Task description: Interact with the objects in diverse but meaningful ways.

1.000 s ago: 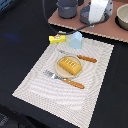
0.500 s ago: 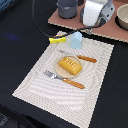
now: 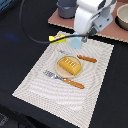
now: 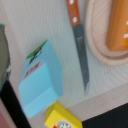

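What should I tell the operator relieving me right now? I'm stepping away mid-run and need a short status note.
Gripper: above the far edge of the placemat, over the light blue carton; fingers not clearly visible, so open or shut cannot be told.
Things: bread loaf on the plate mid-mat; knife between plate and carton; fork on the plate's near side; yellow block beside the carton at the mat's corner.
Done: nothing visibly grasped.
Left: probably picking up the carton, then handling the other toys.
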Tool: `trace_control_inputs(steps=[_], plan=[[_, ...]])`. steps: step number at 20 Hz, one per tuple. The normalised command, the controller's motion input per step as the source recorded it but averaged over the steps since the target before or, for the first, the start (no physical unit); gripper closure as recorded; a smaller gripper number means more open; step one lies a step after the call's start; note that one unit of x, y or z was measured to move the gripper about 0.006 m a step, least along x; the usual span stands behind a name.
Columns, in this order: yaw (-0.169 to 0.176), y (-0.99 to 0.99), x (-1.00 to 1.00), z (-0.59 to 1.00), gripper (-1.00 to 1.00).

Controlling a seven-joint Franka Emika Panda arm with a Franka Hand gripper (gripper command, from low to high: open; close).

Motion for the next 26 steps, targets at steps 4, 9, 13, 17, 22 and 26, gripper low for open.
trace_control_inputs(steps=[4,9,13,17,22,26], plan=[[0.002,-0.61,-0.23,-0.56,-1.0],[0.008,-0.31,-0.36,-0.57,-1.0],[0.0,-0.01,-0.29,-0.35,-1.0],[0.0,0.18,-0.37,-0.16,-1.0],[0.008,0.13,-0.35,-0.15,1.0],[0.016,0.06,-0.29,-0.05,1.0]])
